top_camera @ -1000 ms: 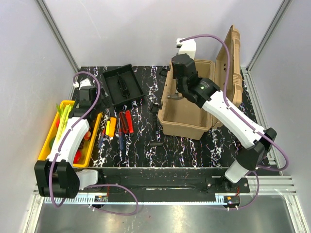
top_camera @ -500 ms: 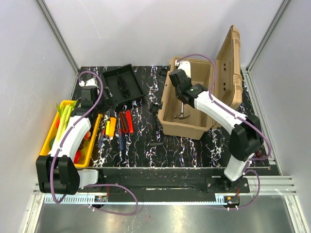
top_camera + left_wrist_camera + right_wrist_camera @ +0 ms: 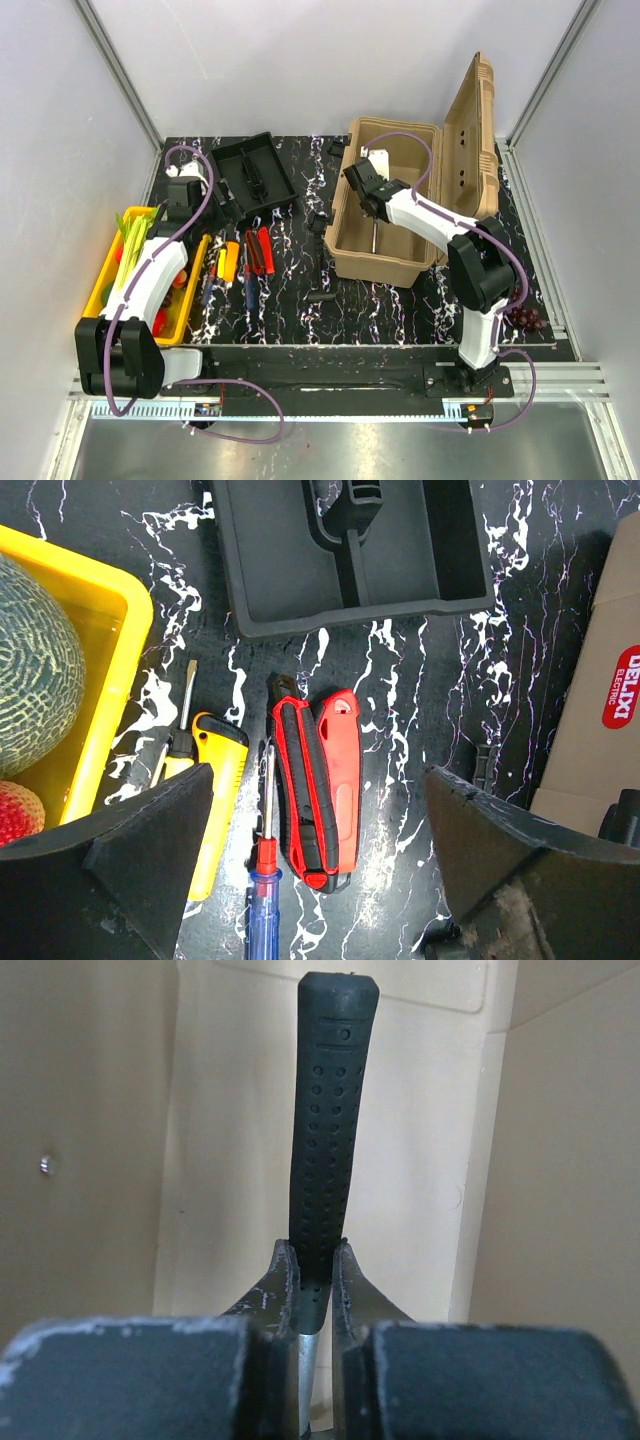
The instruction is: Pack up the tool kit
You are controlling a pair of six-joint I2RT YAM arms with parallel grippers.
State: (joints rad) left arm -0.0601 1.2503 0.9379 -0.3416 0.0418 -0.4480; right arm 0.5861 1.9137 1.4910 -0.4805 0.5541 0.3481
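Note:
The tan toolbox [image 3: 385, 262] stands open at the right, its lid [image 3: 478, 130] upright. Inside it my right gripper [image 3: 368, 196] is shut on a hammer [image 3: 374, 238]. The right wrist view shows the fingers [image 3: 283, 1272] clamped on the hammer's black dotted handle [image 3: 328, 1130], with the box's inner wall [image 3: 100, 1160] behind. My left gripper [image 3: 315, 810] hangs open above a red utility knife [image 3: 320, 780], a blue-handled screwdriver [image 3: 263, 910] and a yellow-handled tool [image 3: 215, 790]. The black inner tray [image 3: 252, 172] lies on the table at the back left.
A yellow tray [image 3: 100, 290] of vegetables, with a melon [image 3: 30, 670], sits at the left edge beside my left arm. Small black parts [image 3: 318, 225] lie between the tools and the toolbox. Purple grapes [image 3: 525, 318] rest at the right, near the front. Grey walls enclose the table.
My right arm has come down from above the toolbox into it, carrying the hammer. The left arm has hardly moved.

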